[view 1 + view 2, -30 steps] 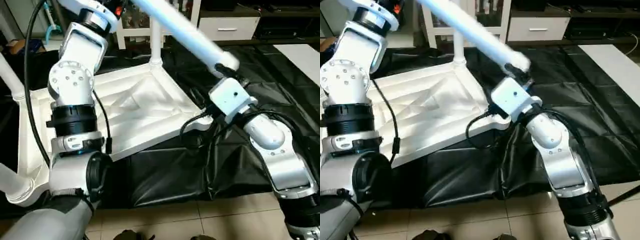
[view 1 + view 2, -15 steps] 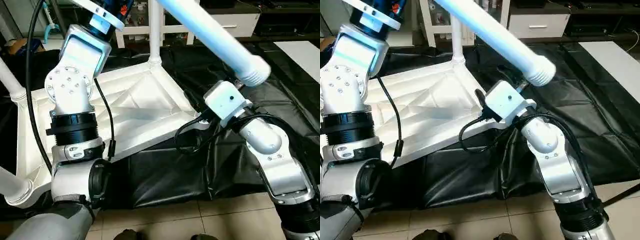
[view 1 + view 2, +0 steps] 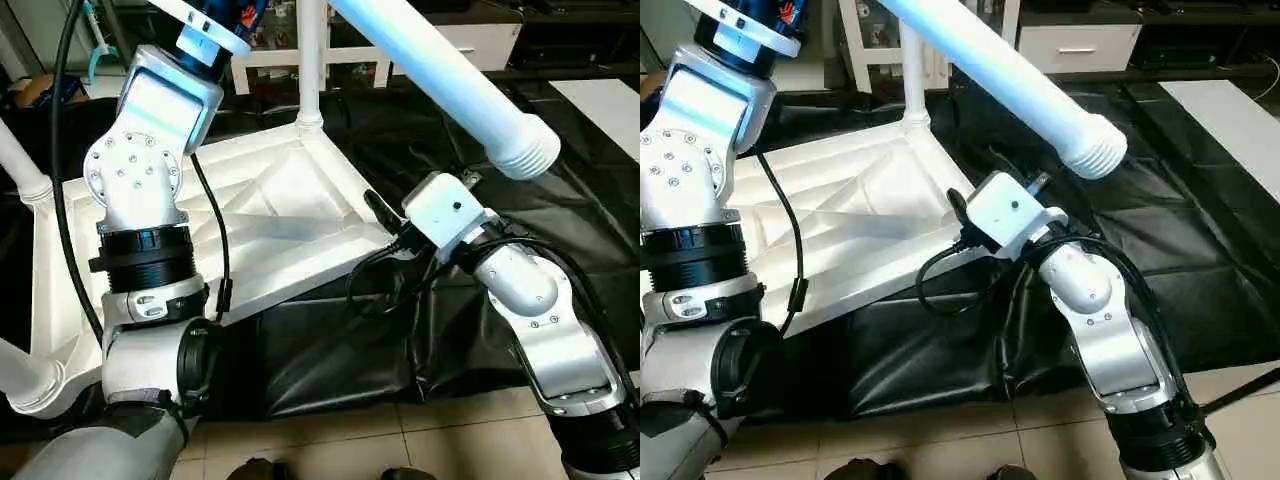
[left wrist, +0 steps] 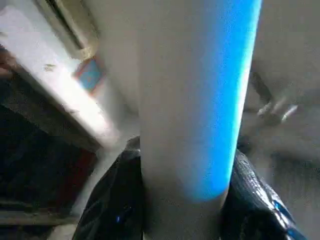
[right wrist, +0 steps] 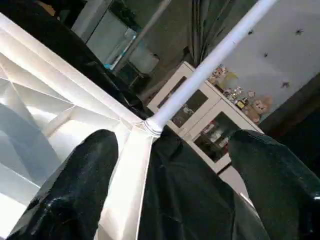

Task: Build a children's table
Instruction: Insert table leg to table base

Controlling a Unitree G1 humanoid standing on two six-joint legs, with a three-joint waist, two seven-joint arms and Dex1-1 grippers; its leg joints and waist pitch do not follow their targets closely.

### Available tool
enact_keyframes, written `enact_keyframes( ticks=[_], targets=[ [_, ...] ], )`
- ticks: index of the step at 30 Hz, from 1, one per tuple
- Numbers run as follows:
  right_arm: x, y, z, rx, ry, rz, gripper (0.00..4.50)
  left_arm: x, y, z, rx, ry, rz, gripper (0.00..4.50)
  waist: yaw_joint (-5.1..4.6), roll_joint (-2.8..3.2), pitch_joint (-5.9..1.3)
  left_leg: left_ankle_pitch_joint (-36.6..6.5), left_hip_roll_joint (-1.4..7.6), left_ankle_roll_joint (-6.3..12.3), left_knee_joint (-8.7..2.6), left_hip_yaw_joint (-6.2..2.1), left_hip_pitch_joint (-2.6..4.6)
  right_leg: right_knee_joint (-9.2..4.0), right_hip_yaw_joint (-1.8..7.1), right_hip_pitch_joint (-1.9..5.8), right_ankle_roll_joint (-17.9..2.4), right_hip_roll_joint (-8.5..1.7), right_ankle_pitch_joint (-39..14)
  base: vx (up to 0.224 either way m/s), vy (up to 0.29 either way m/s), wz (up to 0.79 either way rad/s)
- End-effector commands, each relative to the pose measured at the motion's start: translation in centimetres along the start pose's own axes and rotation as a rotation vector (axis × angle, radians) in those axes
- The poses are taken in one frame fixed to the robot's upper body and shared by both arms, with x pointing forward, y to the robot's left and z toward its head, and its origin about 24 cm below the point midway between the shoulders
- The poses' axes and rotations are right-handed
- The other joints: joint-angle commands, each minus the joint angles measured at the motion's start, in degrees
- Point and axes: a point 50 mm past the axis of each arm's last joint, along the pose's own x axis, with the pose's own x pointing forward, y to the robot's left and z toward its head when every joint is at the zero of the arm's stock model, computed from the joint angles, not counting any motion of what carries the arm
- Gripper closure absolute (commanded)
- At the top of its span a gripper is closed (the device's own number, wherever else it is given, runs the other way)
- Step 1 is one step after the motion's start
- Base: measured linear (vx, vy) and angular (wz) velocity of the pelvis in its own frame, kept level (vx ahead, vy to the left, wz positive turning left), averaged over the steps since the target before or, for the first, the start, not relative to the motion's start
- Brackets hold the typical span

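Leg (image 3: 470, 95) pinched in my left tool (image 4: 170, 210) is swinging its threaded end past the overturned top's (image 3: 250, 225) near corner socket, while my right tool (image 5: 165, 185) is waiting spread.

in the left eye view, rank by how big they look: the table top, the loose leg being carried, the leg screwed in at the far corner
1. table top, widest spread of white
2. loose leg, thick, though it is near the camera, so this is unsure
3. far-corner leg, thin upright tube cut off by the picture's top edge
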Motion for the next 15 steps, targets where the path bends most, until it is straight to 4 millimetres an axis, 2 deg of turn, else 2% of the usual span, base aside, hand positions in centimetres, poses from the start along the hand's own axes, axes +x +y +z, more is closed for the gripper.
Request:
enact_keyframes(
  ticks=[1,3,6,9,12,15],
  targets=[
    [0.0,0.1,0.7,-0.024,-0.031,0.011,0.57,-0.6,1.3,-1.0,0.131,0.067,0.082,2.96,-0.5,-0.24,-3.98,-11.09,4.6,1.1,-4.97,-2.86,2.44,-3.28,1.99,2.14,-10.11,-2.07,-5.9,0.0,0.0,0.0],
    [0.0,0.1,0.7,-0.025,-0.03,0.01,0.57,-0.6,1.4,-1.1,0.14,0.071,0.086,2.96,-0.49,-0.13,-4.1,-10.81,4.56,0.86,-4.97,-2.9,2.48,-3.26,1.96,2.13,-9.97,-1.99,-5.88,0.0,0.0,0.0],
    [0.1,-0.6,0.7,-0.007,-0.009,-0.045,0.57,-0.9,1.7,-1.3,0.147,0.067,0.098,2.96,-0.39,-0.08,-4.56,-9.22,4.55,0.37,-4.81,-2.84,2.63,-2.65,1.8,2.2,-11.75,-1.92,-2.17,0.0,0.0,0.0],
    [0.2,-1.4,1.0,0.008,-0.003,-0.074,0.57,-1.3,2.2,-1.3,0.178,0.067,0.109,2.96,-0.35,-0.02,-4.88,-7.19,4.47,1.4,-4.51,-2.78,2.58,-2.3,1.71,2.44,-13.01,-1.96,0.66,0.0,0.0,0.0],
    [0.2,-1.9,1.2,0.012,0.006,-0.094,0.57,-1.8,2.5,-1.5,0.216,0.087,0.107,2.96,-0.17,0.07,-4.92,-6.83,4.47,1.87,-4.4,-2.7,2.59,-2.25,1.75,2.48,-13.13,-2.1,0.39,0.0,0.0,0.0],
    [0.1,-2.5,-0.1,0.072,0.134,-0.092,0.57,-2.0,2.3,-1.9,0.216,0.11,0.059,2.96,-0.12,0.18,-5.12,-6.29,4.4,1.74,-4.34,-2.7,2.76,-2.09,1.65,2.55,-13.8,-1.93,0.59,0.0,0.0,0.0]
  ],
)
